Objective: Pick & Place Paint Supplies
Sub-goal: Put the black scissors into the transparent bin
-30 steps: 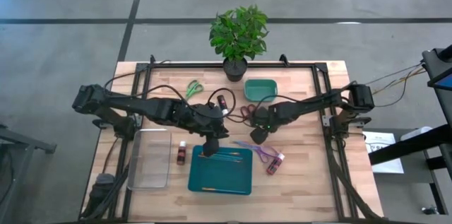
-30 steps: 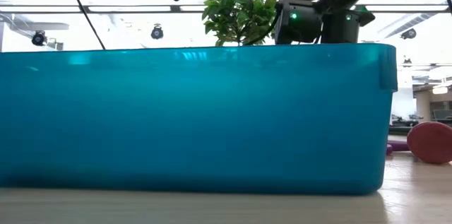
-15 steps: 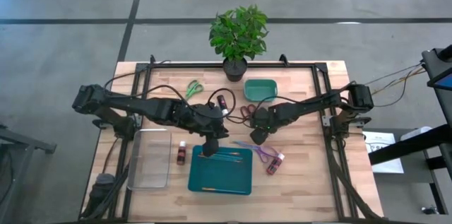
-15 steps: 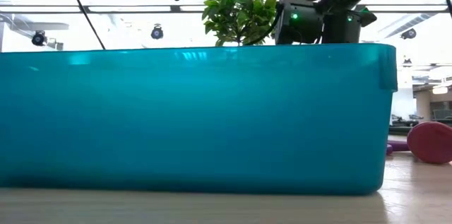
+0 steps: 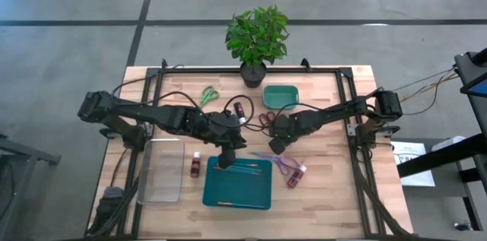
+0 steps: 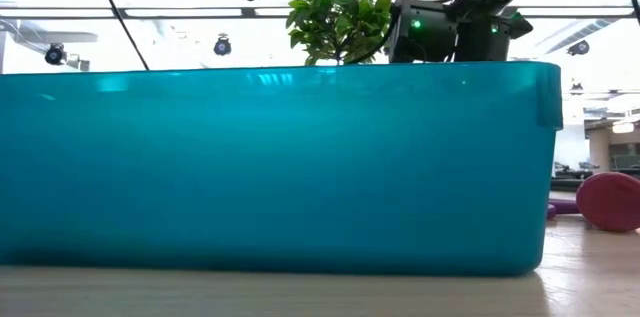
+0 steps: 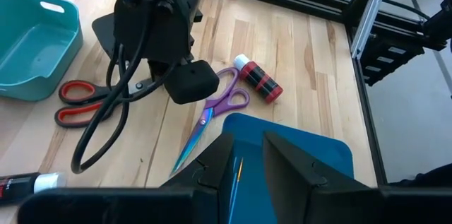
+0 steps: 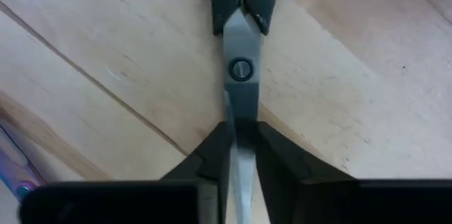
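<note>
My right gripper (image 5: pixel 278 145) points down at the table's middle, shut on the red-handled scissors (image 7: pixel 90 101). My left gripper (image 5: pixel 225 157) hangs open over the far edge of the teal tray (image 5: pixel 237 188). Thin brushes (image 5: pixel 240 167) lie in the tray, and one brush (image 7: pixel 236 173) shows between the left fingers without touching them. A dark red bottle (image 5: pixel 195 166) lies left of the tray. A pinkish-red bottle (image 5: pixel 297 174) lies to its right. A black bottle (image 5: pixel 239 109) lies farther back. My right gripper pinches the scissors' closed blades (image 8: pixel 240 121) between its two fingers, just past the pivot screw (image 8: pixel 241 69). The fingers (image 8: pixel 215 150) come from above and stand one on each side of the blades. The scissors lie flat on the table.
Purple scissors (image 5: pixel 275 162) lie between the tray and the pinkish-red bottle. A clear container (image 5: pixel 162 169) stands left of the tray. A green bin (image 5: pixel 281 95), green scissors (image 5: pixel 209 94) and a potted plant (image 5: pixel 257 39) are at the back. The tray wall (image 6: pixel 270 167) fills the low view.
</note>
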Controlling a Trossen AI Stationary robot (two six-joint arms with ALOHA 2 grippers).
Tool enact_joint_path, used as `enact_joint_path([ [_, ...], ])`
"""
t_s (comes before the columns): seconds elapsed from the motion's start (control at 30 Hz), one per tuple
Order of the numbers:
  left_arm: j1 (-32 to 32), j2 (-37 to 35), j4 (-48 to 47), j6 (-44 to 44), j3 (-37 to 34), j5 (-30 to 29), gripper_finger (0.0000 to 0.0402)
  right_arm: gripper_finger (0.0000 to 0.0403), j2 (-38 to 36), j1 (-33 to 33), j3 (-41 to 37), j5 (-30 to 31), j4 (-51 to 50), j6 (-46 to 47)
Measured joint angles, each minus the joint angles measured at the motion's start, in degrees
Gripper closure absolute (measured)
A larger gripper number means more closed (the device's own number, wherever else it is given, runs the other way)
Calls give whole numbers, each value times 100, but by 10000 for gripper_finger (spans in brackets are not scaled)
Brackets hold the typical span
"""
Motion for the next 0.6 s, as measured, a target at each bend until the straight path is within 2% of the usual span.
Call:
enact_joint_path([
  [0.17, 0, 0, 2, 0, 0, 0, 316, 382, -81, 52, 4, 101, 63, -54],
  [0.6, -4, -1, 2, 46, 0, 2, 316, 394, -729, 182, -14, 100, 25, 51],
])
